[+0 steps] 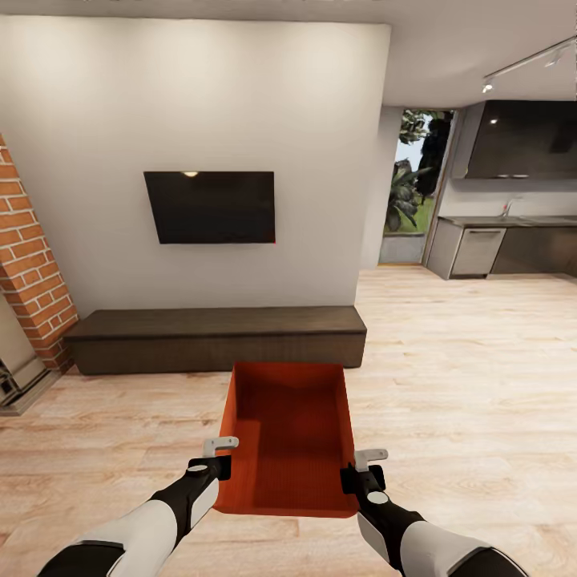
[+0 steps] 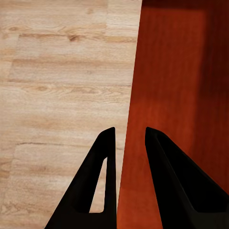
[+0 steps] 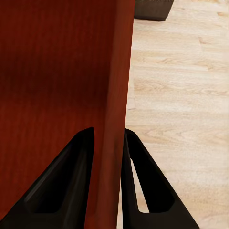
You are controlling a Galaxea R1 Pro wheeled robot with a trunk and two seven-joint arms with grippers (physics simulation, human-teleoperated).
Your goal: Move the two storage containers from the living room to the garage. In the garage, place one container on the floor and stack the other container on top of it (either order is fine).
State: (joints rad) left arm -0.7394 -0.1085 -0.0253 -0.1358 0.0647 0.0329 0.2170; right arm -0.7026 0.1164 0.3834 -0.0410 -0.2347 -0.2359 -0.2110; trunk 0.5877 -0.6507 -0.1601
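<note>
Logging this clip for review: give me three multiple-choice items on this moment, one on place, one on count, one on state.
1. Where does the storage container sit?
A. on the bench
B. between the two claws, above the wood-plank floor
C. on the kitchen counter

2. How many orange-red containers show in the head view?
A. one
B. two
C. three

3. How do the claws meet the container?
A. both hang open, well clear of it
B. one grips, the other is far away
C. each has a side wall between its fingers

Key: 1 B, the left claw and right claw flank it in front of the bench. 2 A, a single bin shows. 3 C, the wrist views show each wall between the fingers.
</note>
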